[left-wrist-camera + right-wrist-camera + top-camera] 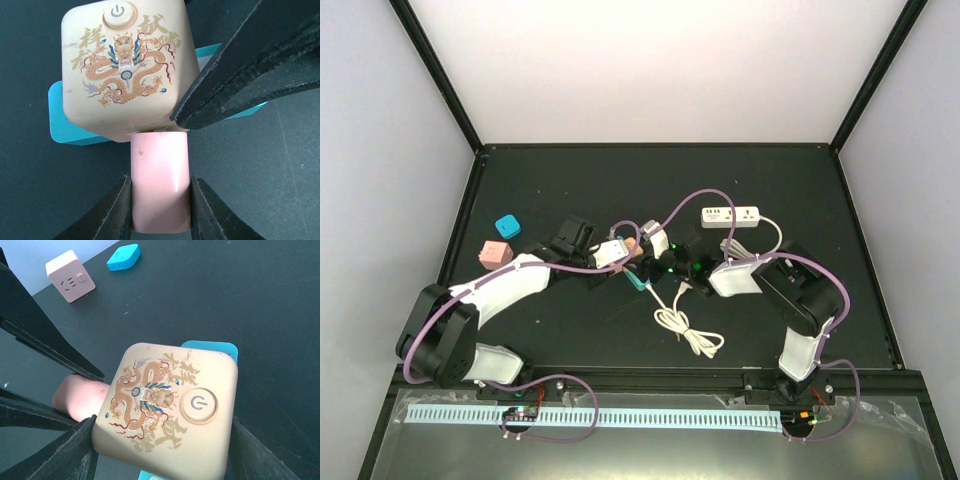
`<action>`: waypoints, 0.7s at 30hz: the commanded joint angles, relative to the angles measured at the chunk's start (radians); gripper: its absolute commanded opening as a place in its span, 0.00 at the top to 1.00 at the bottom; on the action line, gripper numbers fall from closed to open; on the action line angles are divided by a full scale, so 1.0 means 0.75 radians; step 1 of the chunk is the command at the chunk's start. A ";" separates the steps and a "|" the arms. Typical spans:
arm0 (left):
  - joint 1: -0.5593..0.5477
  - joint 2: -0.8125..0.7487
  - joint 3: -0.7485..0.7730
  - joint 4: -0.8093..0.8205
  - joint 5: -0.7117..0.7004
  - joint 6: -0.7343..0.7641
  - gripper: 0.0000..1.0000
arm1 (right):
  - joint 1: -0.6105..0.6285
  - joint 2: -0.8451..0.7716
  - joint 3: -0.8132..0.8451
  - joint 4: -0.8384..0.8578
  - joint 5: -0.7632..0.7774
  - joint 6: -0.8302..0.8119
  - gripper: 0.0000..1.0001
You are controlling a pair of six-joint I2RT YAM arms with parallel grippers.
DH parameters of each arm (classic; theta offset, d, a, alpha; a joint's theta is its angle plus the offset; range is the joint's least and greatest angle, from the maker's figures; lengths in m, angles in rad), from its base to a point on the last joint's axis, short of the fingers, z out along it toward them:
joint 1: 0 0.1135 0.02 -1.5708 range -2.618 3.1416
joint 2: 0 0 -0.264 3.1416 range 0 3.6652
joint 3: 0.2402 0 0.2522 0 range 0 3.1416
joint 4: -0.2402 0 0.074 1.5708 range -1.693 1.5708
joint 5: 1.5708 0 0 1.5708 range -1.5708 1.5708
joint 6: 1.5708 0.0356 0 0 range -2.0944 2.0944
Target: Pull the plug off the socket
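A cream socket cube (125,70) with a dragon print and a power button has a pink plug (159,160) seated in its side. My left gripper (160,184) is shut on the pink plug, one finger on each side. My right gripper (162,452) is shut on the cream socket cube (165,410), with the pink plug (80,395) sticking out at its left. A teal block (65,125) lies under the cube. In the top view both grippers, left (620,252) and right (665,262), meet at the table's middle.
A pink cube socket (494,253) and a blue cube (507,227) lie at the left. A white power strip (731,216) lies at the back right. A coiled white cable (685,325) lies in front of the grippers. Purple arm cables loop overhead.
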 commanded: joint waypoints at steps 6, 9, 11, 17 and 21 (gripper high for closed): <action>0.015 -0.072 -0.033 -0.341 0.078 0.080 0.86 | -0.076 0.077 -0.031 -0.197 0.344 -0.020 0.68; 0.014 -0.098 -0.060 -0.327 0.058 0.069 0.86 | -0.076 0.071 -0.030 -0.203 0.359 -0.014 0.71; 0.015 -0.106 -0.092 -0.301 -0.002 0.069 0.86 | -0.076 0.067 -0.025 -0.209 0.380 -0.007 0.75; 0.012 -0.080 -0.094 -0.324 -0.072 0.041 0.86 | -0.074 0.053 -0.018 -0.226 0.418 -0.005 0.79; 0.004 -0.110 -0.061 -0.375 -0.002 0.019 0.85 | -0.073 0.050 -0.023 -0.220 0.433 -0.013 0.83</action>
